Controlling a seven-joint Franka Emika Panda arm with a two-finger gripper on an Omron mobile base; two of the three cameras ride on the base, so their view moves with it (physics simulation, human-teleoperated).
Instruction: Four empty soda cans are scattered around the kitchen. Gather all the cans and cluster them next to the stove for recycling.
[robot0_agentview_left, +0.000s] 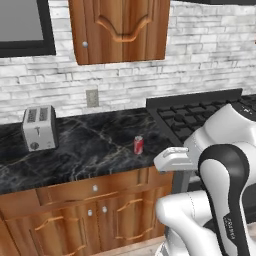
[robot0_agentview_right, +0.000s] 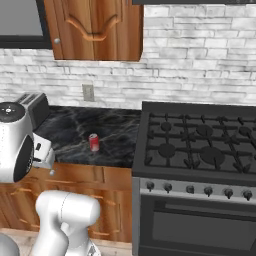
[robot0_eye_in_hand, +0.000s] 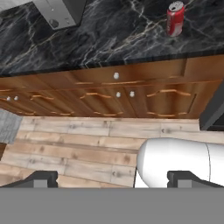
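Counter (robot0_agentview_left: 90, 150): soda can (robot0_agentview_left: 138, 145), apparently toaster (robot0_agentview_left: 39, 128)

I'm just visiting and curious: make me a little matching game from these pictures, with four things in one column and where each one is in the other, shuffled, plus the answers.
Things:
1. can
2. toaster
3. stove
4. outlet

Places:
A. on the brick wall above the counter
B. right of the counter, its oven door below
C. at the counter's left end
D. standing upright near the counter's front edge, close to the stove

Pairs: 1-D, 2-C, 3-B, 4-A
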